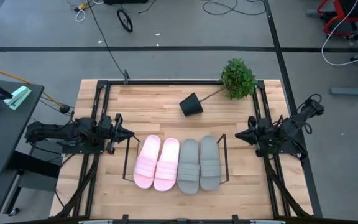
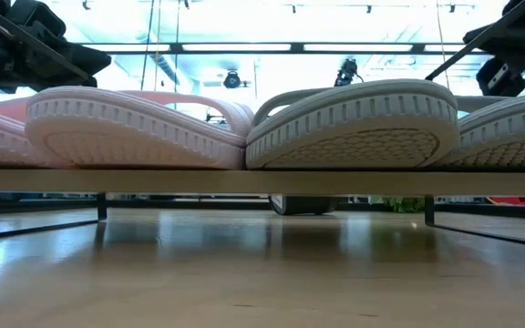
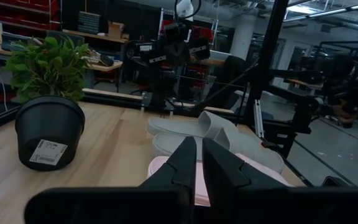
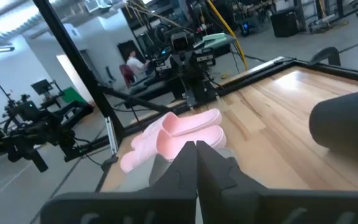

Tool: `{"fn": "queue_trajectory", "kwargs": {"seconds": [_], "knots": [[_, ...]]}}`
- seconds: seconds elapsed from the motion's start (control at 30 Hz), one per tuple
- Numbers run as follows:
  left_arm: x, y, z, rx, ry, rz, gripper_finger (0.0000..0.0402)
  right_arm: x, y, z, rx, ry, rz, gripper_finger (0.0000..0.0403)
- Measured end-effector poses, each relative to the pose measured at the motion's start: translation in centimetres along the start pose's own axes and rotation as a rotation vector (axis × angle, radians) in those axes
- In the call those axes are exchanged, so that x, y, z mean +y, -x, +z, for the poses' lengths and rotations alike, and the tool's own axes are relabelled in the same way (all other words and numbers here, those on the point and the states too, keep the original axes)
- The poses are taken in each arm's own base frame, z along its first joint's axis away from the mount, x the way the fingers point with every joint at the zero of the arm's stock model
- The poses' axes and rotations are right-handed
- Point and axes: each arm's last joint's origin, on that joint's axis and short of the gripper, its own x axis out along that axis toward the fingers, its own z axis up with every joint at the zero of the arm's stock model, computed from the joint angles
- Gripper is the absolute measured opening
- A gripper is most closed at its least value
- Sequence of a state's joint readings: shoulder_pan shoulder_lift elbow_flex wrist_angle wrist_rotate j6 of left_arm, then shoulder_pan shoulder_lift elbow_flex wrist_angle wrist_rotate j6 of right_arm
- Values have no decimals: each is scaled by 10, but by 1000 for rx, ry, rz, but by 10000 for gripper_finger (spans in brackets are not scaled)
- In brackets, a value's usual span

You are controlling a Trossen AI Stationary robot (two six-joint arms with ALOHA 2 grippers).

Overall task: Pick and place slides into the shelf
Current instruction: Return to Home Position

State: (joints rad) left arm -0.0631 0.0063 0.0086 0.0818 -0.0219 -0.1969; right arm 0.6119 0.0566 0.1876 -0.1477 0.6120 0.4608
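Looking down from above, we see the shelf (image 1: pixel 224 158) midway between the counter's (image 1: pixel 166 102) left and right edges. It holds the pink slides (image 1: pixel 156 163) leftward and the grey slides (image 1: pixel 199 163) rightward, side by side. The low view shows their straps behind their ribbed soles, touching. The left tool (image 1: pixel 127 134), at the left edge, is narrow. The right tool (image 1: pixel 240 134), at the right edge, is pressed together. Both hold nothing.
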Motion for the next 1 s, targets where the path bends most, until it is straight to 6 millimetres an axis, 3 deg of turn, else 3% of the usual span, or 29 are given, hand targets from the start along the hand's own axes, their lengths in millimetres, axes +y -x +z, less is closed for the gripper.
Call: {"fn": "queue_trajectory", "kwargs": {"seconds": [0.2,0.63,1.0], "knots": [[0,0,0,0,0,1,23,-7,-5,-14,1,-3,-7,0],[0,0,0,-1,1,0,40,-15,-7,-6,-48,53,-4,0],[0,0,0,-1,0,0,26,-25,-10,-2,-43,69,4,0]]}}
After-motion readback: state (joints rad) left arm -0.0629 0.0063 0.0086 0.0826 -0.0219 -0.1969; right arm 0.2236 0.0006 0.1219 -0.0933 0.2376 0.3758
